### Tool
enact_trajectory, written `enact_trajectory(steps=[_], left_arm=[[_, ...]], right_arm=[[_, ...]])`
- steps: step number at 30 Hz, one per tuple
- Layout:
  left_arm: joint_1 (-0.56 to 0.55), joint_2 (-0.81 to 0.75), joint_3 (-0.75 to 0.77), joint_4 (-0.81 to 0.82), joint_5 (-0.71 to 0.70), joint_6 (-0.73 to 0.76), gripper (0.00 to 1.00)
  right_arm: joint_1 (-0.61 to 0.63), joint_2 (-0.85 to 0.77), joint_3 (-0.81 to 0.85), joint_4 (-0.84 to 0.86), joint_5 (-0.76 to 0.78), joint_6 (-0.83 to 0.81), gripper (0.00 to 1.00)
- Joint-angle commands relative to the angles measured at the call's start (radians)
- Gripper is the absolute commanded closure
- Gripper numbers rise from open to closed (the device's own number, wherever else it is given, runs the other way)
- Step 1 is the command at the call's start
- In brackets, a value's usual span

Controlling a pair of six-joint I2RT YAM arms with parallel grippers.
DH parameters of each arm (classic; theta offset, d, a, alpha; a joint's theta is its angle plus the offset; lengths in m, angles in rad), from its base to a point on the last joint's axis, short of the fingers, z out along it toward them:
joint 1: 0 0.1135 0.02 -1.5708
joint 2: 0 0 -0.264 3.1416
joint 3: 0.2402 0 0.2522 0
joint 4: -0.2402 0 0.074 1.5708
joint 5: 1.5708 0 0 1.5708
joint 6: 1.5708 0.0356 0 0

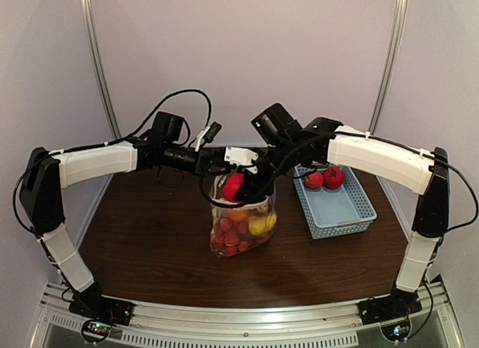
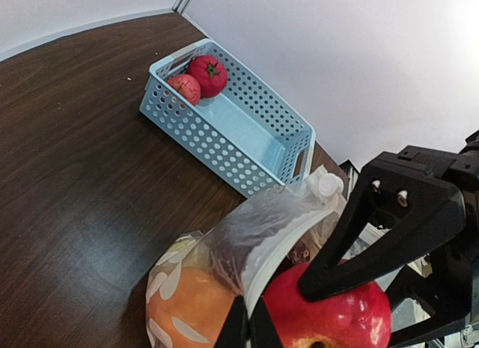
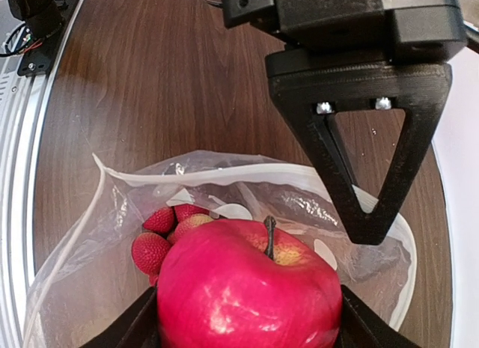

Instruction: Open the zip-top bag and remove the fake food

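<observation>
**Ana:** Which way is the zip-top bag (image 1: 243,232) pointing?

**Ben:** It is standing upright in the middle of the table (image 1: 150,243). Its long axis is running vertically and its mouth is opening upward. The white zip strip (image 3: 112,176) is curving around that open mouth.

**Ana:** What are the pincers doing?

**Ben:** The left gripper (image 2: 247,329) is pinching the bag's rim, with its fingers pressing almost together on the strip. The right gripper (image 3: 247,325) is clamping a red apple (image 3: 247,288) between spread fingers, just above the mouth. In the right wrist view the apple's stem is pointing toward 12 o'clock.

**Ana:** What is getting hidden?

**Ben:** The apple is covering most of the bag's inside in the right wrist view. The left wrist view is cutting off the apple and the bag at its lower edge. From the top, the plastic folds are blurring the fake food (image 1: 238,236), so I cannot tell the full count.

**Ana:** Which counts are you getting?

**Ben:** One apple is sitting in the right pincer. At least four strawberries (image 3: 150,252) are showing at the apple's 10 o'clock. One orange fruit (image 2: 187,303) and one yellow piece (image 1: 258,224) are showing through the plastic. One light-blue basket (image 1: 337,204) is lying at the bag's 3 o'clock, apart from it. Two red fruits (image 1: 333,176) are resting at the basket's 12 o'clock end.
</observation>
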Motion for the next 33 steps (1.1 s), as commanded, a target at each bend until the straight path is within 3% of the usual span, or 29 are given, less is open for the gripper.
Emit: enact_trajectory(steps=[1, 11, 24, 28, 33], left_arm=[[0.001, -0.036, -0.002, 0.031, -0.012, 0.021, 1.0], [0.001, -0.037, -0.004, 0.03, -0.02, 0.022, 1.0], [0.001, -0.031, -0.005, 0.029, -0.031, 0.022, 1.0], [0.001, -0.026, -0.005, 0.026, -0.037, 0.022, 1.0], [0.001, -0.024, -0.005, 0.025, -0.038, 0.022, 1.0]], right_arm=[[-0.015, -0.081, 0.015, -0.041, -0.02, 0.001, 0.35], [-0.173, -0.201, 0.052, -0.102, -0.135, 0.014, 0.35], [-0.619, -0.276, -0.326, 0.059, -0.189, 0.104, 0.37], [-0.667, -0.256, -0.437, 0.132, -0.133, 0.106, 0.36], [-0.672, -0.158, -0.462, 0.121, -0.092, 0.079, 0.35]])
